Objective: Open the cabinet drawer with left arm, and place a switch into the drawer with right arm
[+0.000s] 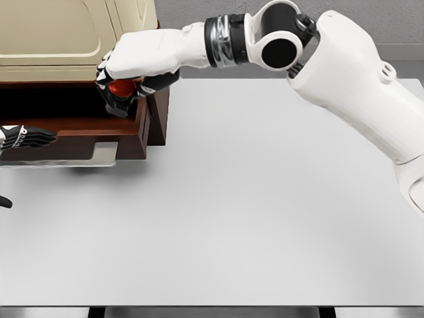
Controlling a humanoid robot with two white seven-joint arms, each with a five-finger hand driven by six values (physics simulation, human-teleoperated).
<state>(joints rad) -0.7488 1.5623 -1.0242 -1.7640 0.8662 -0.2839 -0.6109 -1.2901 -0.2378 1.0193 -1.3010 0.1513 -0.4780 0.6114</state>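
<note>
Right hand (126, 73) clasps switch (121, 87) over drawer (99, 132).

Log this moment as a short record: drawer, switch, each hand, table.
drawer: dark brown wooden cabinet drawer pulled open, below the beige cabinet top
switch: small red rounded switch held over the drawer's right end, not yet released
right hand: right hand curled around the switch, arm reaching across from the right
left hand: left hand at the drawer front, at the picture's left edge; grip unclear
table: flat white table
</note>
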